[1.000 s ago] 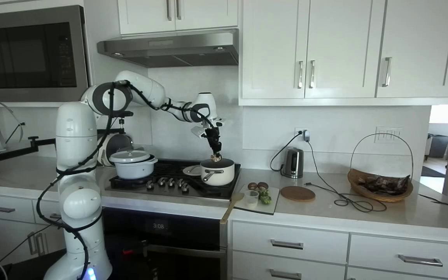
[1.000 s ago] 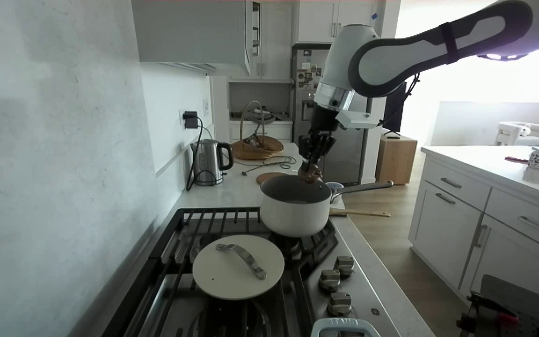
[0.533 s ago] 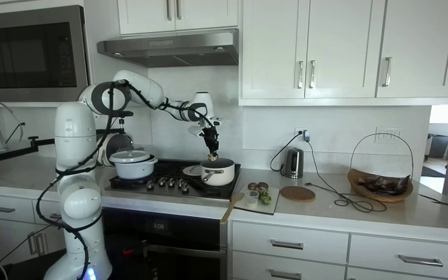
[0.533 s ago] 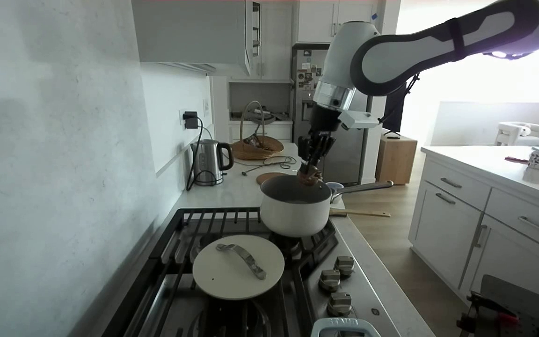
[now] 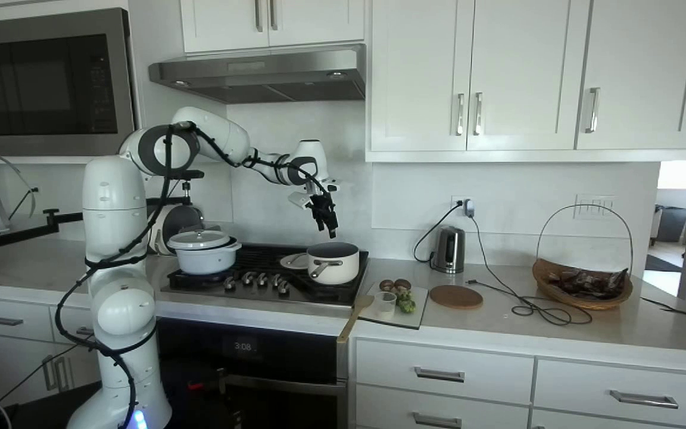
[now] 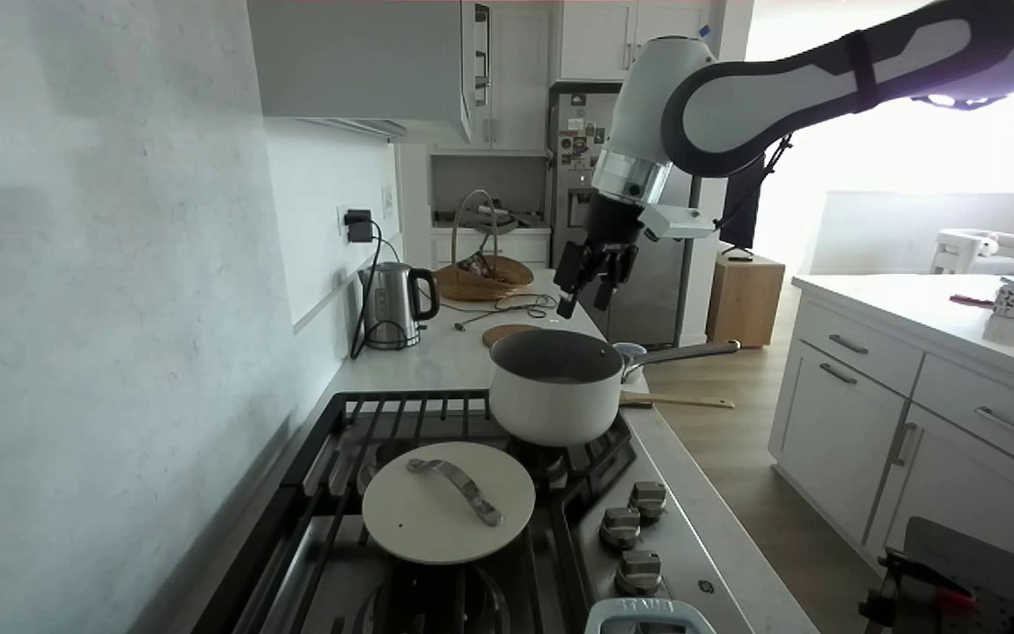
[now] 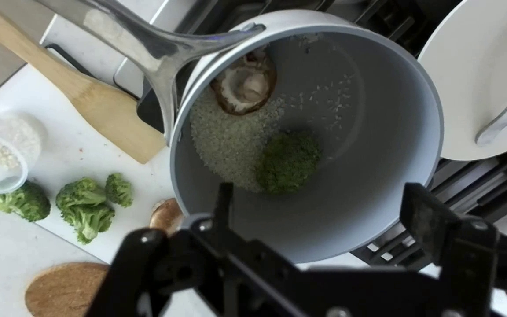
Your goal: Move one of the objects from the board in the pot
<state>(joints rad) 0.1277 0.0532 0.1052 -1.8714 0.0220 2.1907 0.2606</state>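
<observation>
Gripper (image 7: pixel 321 204) above pot (image 7: pixel 403 114), fingers (image 7: pixel 423 218) spread wide apart, tips clear of the rim in both exterior views. Arm (image 5: pixel 221 128) extends over the stove (image 6: pixel 692 546), wrist angled down toward the pot. Task item, a mushroom (image 7: pixel 247 86), is inside the pot: gill side up, at the edge of the rice (image 7: pixel 225 141), close to the pot wall under the handle (image 7: pixel 161 50). Can't tell if it touches that wall. Broccoli floret (image 7: pixel 288 162) also in the pot, nearer its middle, touching the rice; loose grains scattered across the pot floor. Pot stands upright on the stove. Lid (image 6: pixel 450 519) lies flat there too, just beside the pot, on the side away from the board (image 5: pixel 417 310). Board is on the counter (image 5: pixel 480 328) near the pot; on it: more broccoli (image 7: pixel 84 207), two mushrooms (image 5: pixel 402 284), a clear cup (image 5: pixel 385 307) holding white grains. Wooden spatula (image 7: pixel 112 116) has its blade on the board, on the pot's handle side, other end past the counter edge. Round brown mat (image 5: pixel 456 297) sits just past the board from the pot. Kettle (image 5: pixel 450 250) stands on the counter well apart from the pot; basket (image 6: pixel 472 283) farther still. Lidded casserole (image 5: pixel 206 260) is on the stove as well, well apart from the pot, with the lid between.
</observation>
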